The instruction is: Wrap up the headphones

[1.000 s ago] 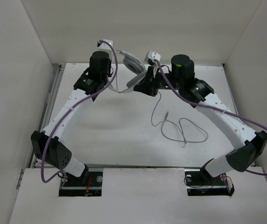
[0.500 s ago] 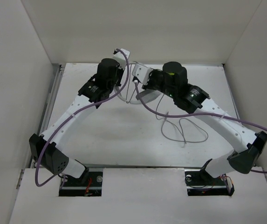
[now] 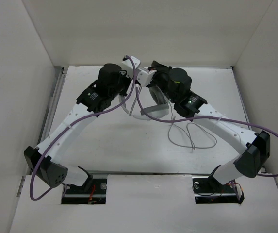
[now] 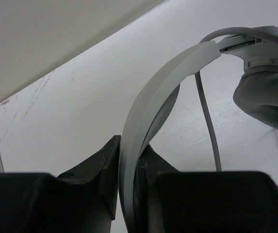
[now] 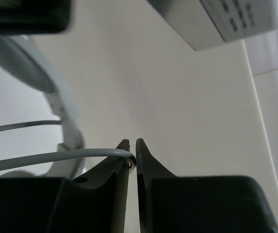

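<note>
The white headphones [image 3: 153, 110] hang above the middle of the table between the two wrists. In the left wrist view, my left gripper [image 4: 130, 145] is shut on the curved headband [image 4: 153, 92]. A grey ear cushion [image 4: 267, 97] hangs at the right, and the thin grey cable [image 4: 207, 121] drops past it. My right gripper [image 5: 132, 143] is just opening around the cable [image 5: 56, 158], which bends into its jaws from the left. The blurred headband [image 5: 63, 107] is beside it. The rest of the cable [image 3: 193, 138] lies looped on the table.
White walls enclose the table [image 3: 105, 141] on three sides. Thick purple robot cables [image 3: 134, 97] hang along both arms and cross near the headphones. The two wrists are close together at the back centre, with the left wrist's camera housing [image 5: 236, 19] right beside my right gripper.
Both wrists have moved closer together. The headphones have come forward from the back and still hang between them. The right gripper has the cable higher, and less of it lies on the table.
</note>
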